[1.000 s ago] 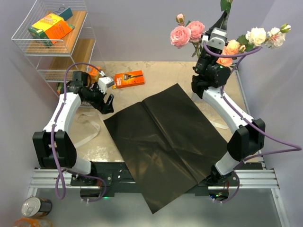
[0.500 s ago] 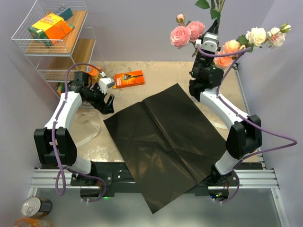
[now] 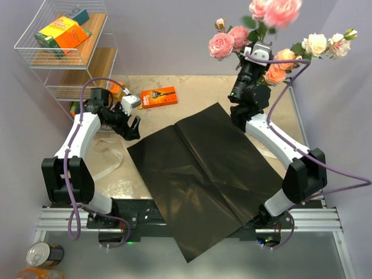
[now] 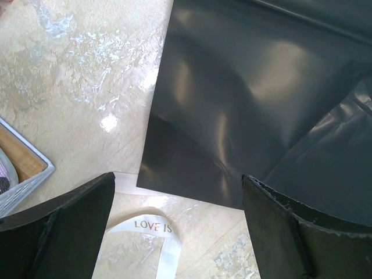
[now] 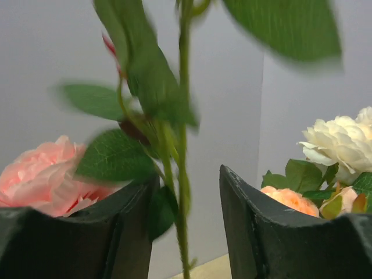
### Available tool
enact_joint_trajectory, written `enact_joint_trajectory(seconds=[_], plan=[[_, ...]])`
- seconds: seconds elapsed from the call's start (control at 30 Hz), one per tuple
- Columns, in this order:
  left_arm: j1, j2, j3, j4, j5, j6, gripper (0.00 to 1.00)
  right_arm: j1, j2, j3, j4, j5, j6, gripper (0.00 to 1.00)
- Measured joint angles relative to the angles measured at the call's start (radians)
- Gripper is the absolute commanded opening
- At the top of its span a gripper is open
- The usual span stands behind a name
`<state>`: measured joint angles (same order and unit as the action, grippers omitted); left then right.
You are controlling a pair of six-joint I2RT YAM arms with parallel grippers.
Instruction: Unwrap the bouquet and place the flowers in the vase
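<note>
The black wrapping sheet (image 3: 197,168) lies unfolded flat on the table, its near corner hanging over the front edge. My right gripper (image 3: 257,51) is raised at the back right among standing pink (image 3: 221,43), peach (image 3: 283,59) and white (image 3: 317,43) flowers. Its jaws stand apart in the right wrist view, where the right gripper (image 5: 189,174) has a blurred green stem (image 5: 183,145) running loose between the fingers. That stem's pink blooms (image 3: 273,9) blur at the top edge. The vase is hidden behind the arm. My left gripper (image 3: 135,129) (image 4: 177,180) hangs open over the sheet's left corner (image 4: 250,99) and a white ribbon (image 4: 152,225).
A wire shelf (image 3: 64,52) holding boxes stands at the back left. An orange box (image 3: 158,96) lies near it. White ribbon (image 3: 107,154) trails on the table left of the sheet. A can (image 3: 43,253) sits below the table's front left.
The right gripper moved down and tilted upright among the flowers. The held stem slid down, bringing its pink blooms into view at the top. The left arm has stayed still.
</note>
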<state>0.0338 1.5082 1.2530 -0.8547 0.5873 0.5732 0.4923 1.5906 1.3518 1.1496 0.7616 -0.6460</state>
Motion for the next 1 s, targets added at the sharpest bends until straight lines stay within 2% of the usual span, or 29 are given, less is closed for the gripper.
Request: enact_joint_trajectory(seconds=[0.27, 0.43, 0.73, 0.87, 1.0], plan=[[0.000, -0.008, 0.000, -0.001, -0.001, 0.000, 0.94, 0.002, -0.089, 0.019, -0.257, 0.096, 0.147, 0.75], [0.000, -0.022, 0.003, -0.004, 0.000, 0.000, 0.94, 0.002, -0.111, 0.030, -0.505, 0.113, 0.272, 0.77], [0.000, -0.042, 0.020, -0.032, 0.002, 0.005, 0.94, 0.006, -0.109, 0.081, -0.814, 0.092, 0.407, 0.82], [0.000, -0.051, 0.020, -0.032, 0.002, 0.006, 0.94, 0.042, -0.210, 0.011, -0.924, 0.052, 0.469, 0.99], [0.000, -0.052, 0.023, -0.036, 0.004, 0.004, 0.94, 0.116, -0.352, -0.043, -1.041, -0.030, 0.529, 0.99]])
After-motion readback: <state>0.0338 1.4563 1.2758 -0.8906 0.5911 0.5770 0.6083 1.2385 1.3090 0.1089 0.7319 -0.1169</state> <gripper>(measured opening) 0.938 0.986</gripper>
